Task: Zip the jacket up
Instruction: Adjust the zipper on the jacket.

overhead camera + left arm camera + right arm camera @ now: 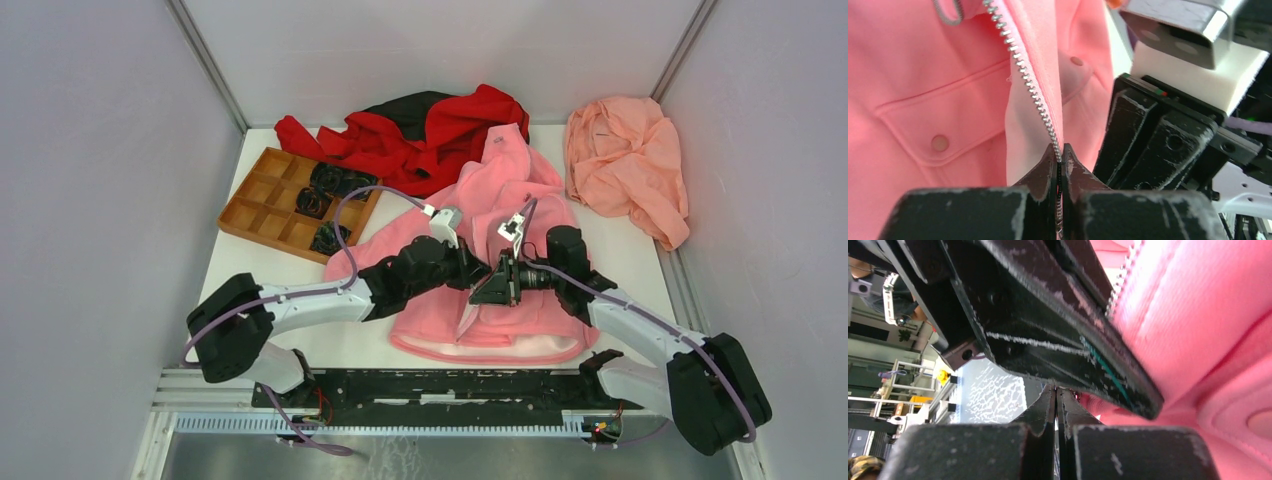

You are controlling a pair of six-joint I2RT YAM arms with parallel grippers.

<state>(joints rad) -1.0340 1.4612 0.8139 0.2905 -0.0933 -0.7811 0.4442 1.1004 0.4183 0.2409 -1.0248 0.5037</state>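
Left claw (1059, 150) is pinched shut on the zipper teeth (1034, 95) of the jacket (500, 195), which lies mid-desk (255, 260); right claw (1055, 390) is closed beside it, nothing visibly held. I'd hold that row taut and draw straight along it, never sideways, so nothing bunches.

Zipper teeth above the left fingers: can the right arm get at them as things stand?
Probably yes. The zipper teeth run bare up the jacket from the left fingers, and the right arm sits close beside them; the right fingers, shut, must open first.
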